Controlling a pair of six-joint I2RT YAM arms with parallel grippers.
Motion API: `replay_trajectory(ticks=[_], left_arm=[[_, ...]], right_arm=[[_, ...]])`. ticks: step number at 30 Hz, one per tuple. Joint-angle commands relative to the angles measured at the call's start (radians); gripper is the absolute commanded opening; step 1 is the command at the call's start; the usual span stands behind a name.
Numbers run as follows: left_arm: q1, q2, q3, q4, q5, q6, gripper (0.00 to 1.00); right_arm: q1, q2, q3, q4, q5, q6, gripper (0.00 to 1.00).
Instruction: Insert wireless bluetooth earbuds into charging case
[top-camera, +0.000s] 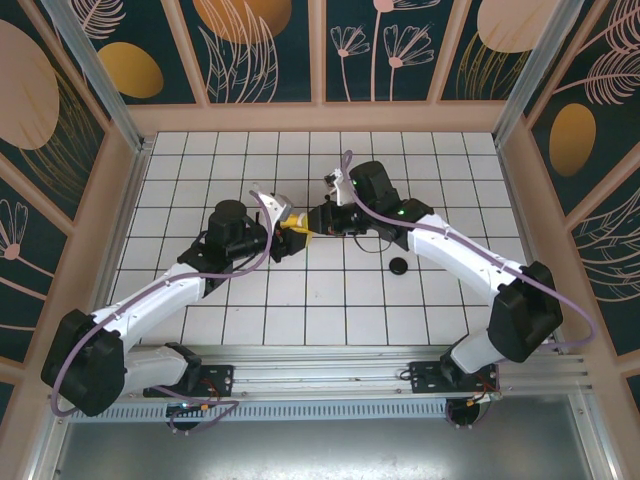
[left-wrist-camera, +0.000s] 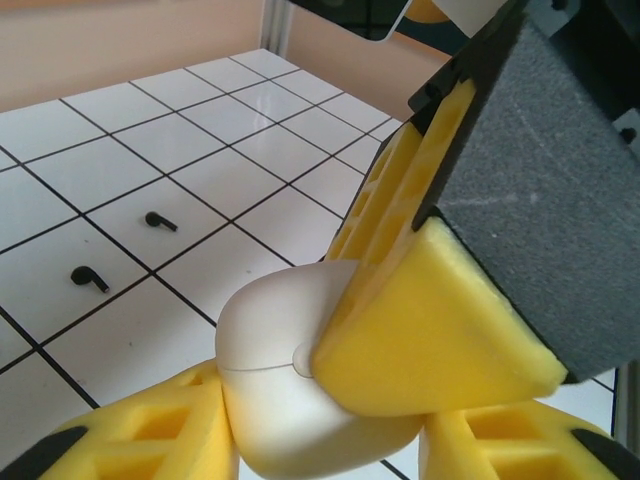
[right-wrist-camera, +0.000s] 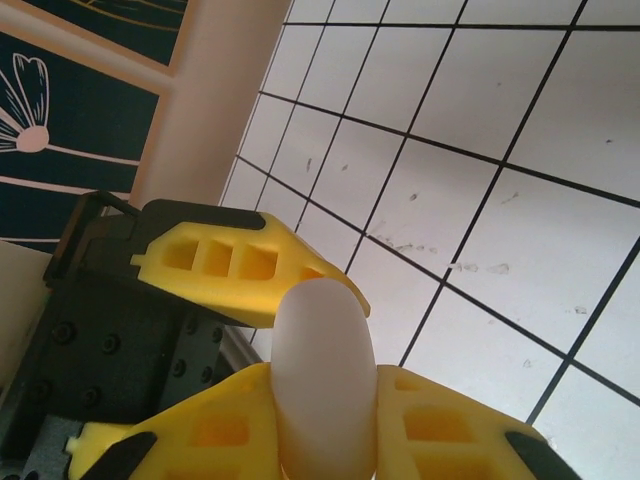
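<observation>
The white charging case (left-wrist-camera: 270, 340) is held above the tiles with its lid closed; a thin seam runs round it. My left gripper (left-wrist-camera: 325, 425) is opening round its lower part, one yellow finger on each side. My right gripper (right-wrist-camera: 325, 385) is shut on the same case (right-wrist-camera: 322, 330), and one of its fingers (left-wrist-camera: 430, 310) presses at the seam. In the top view the two grippers (top-camera: 288, 226) (top-camera: 318, 222) meet tip to tip at mid-table. Two tiny black earbuds (left-wrist-camera: 160, 221) (left-wrist-camera: 88, 279) lie apart on neighbouring white tiles beyond the case.
A small black thing (top-camera: 398, 265) lies on the tiles just in front of the right forearm, too small to make out. Peach walls (top-camera: 320, 117) enclose the white tiled floor (top-camera: 300, 310). Both arms reach in from the near rail.
</observation>
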Motion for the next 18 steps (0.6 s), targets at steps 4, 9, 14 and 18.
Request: replay_trajectory(ticks=[4,9,14,18], left_arm=[[-0.004,0.010,0.065,-0.084,-0.054,-0.021,0.55],[-0.005,0.024,0.098,-0.086,-0.069,-0.114,0.72],[-0.003,0.038,0.162,-0.183,-0.089,-0.107,0.77],[0.012,-0.013,0.125,-0.166,-0.058,-0.059,0.84]], right_arm=[[-0.010,-0.127,-0.044,0.086,0.079,-0.071,0.08],[-0.058,-0.145,-0.041,0.099,0.043,-0.148,0.06],[-0.131,-0.145,-0.045,0.056,-0.044,-0.261,0.07],[-0.196,-0.157,-0.039,0.032,-0.127,-0.346,0.08]])
